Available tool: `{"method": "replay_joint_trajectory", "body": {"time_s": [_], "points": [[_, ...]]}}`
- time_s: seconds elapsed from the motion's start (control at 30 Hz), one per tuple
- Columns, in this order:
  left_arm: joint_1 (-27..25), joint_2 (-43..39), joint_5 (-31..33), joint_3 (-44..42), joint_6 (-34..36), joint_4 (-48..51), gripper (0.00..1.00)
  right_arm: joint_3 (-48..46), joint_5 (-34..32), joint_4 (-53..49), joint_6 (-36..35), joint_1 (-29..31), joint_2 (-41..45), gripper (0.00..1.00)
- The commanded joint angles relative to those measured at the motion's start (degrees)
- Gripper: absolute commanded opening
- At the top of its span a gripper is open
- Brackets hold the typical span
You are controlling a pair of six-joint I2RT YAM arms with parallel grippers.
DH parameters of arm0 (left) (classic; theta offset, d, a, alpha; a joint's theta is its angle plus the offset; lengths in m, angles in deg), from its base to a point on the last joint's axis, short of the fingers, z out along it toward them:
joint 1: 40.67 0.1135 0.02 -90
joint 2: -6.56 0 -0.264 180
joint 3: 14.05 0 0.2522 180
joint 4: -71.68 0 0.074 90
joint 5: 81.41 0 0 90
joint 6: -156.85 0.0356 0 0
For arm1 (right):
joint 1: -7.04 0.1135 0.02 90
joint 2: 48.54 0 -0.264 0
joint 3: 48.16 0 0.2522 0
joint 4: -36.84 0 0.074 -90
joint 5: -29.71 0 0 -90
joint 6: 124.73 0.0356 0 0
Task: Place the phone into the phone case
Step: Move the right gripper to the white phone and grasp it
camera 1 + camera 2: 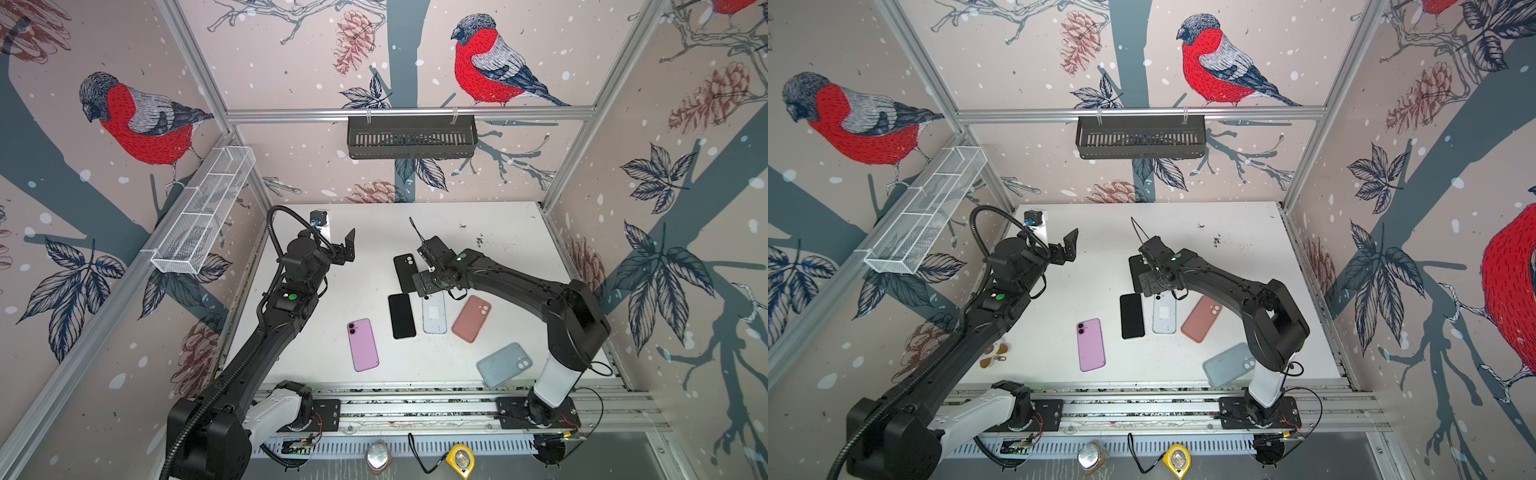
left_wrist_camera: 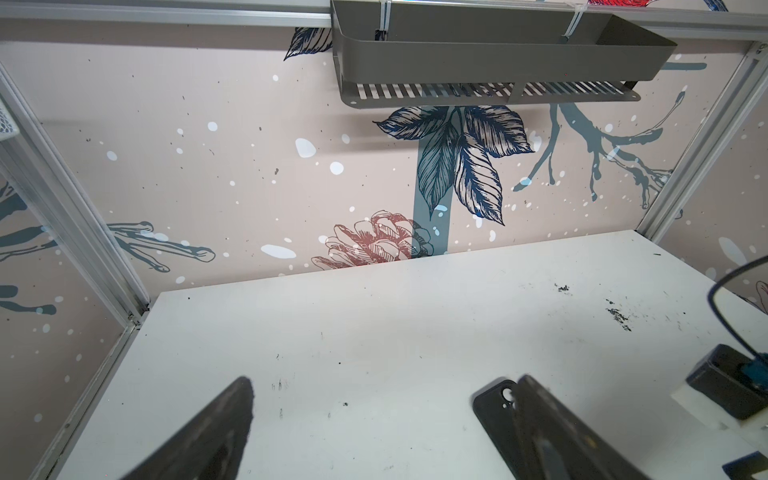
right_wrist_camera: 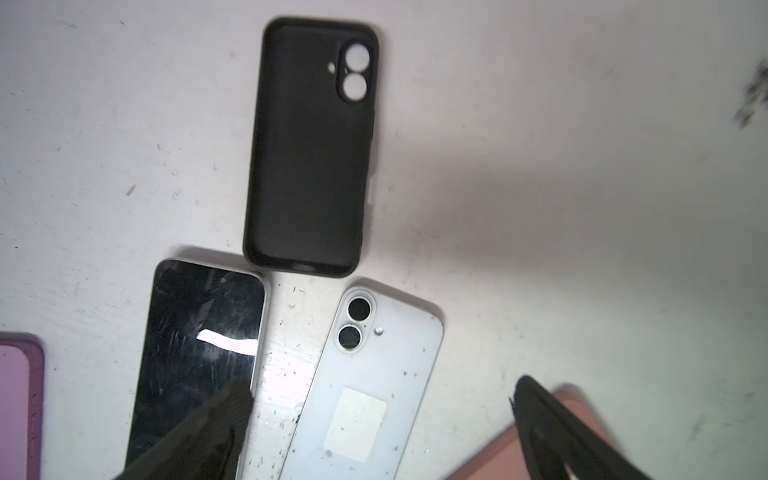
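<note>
Three phones (image 1: pixel 364 345) and three cases (image 1: pixel 471 319) are counted on the table (image 1: pixel 498 232). The white phone (image 3: pixel 386 353) is seen under the wide-spread, empty right gripper (image 3: pixel 380 388), just beside the black case (image 3: pixel 309 158). The left gripper (image 2: pixel 384 384) is likewise spread wide.

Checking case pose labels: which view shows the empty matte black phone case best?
Right wrist: the whole matte black phone case shows, open side up, camera cut-outs clear. In both top views the right arm covers part. Left wrist shows only one corner.
</note>
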Motion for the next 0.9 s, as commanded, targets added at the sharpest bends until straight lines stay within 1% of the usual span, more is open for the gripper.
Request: {"method": "replay_joint_trajectory", "body": {"time_s": [0.0, 0.07, 0.2, 0.27, 0.33, 0.5, 0.63, 0.7, 0.87], "points": [[0.02, 0.1, 0.24, -0.21, -0.02, -2.41, 0.97, -2.52, 5.77, 3.46, 6.11, 0.09, 0.4, 1.0], [0.04, 0.42, -0.2, -0.36, -0.45, -2.56, 0.97, -3.0, 1.1, 2.38, 9.29, 1.01, 0.0, 1.0], [0.03, 0.82, -1.69, 0.05, -1.51, -2.55, 0.97, -2.47, -0.84, -0.67, 14.07, 1.9, -2.79, 0.96], [0.05, 0.82, -2.11, -0.08, -1.78, -2.8, 0.97, -2.74, -4.09, -1.9, 16.27, 3.35, -3.81, 0.95], [0.02, 0.68, -2.03, -0.19, -1.82, -2.89, 0.97, -2.41, -5.33, -3.26, 18.39, 3.94, -5.11, 0.9], [0.06, 0.9, -1.86, -0.47, -1.73, -3.16, 0.97, -2.68, -8.16, -4.23, 21.57, 5.46, -6.44, 0.92], [-0.02, 0.95, -1.59, -0.45, -1.56, -2.82, 0.97, -3.17, -9.06, -5.07, 23.22, 5.98, -7.66, 0.92], [0.02, 0.9, -1.58, -0.46, -1.55, -2.98, 0.97, -4.38, -8.18, -3.86, 23.55, 6.49, -7.57, 0.92], [-0.01, 1.04, -1.63, -0.34, -1.47, -2.83, 0.97, -7.58, -4.94, -0.46, 25.1, 7.47, -6.55, 0.83]]}}
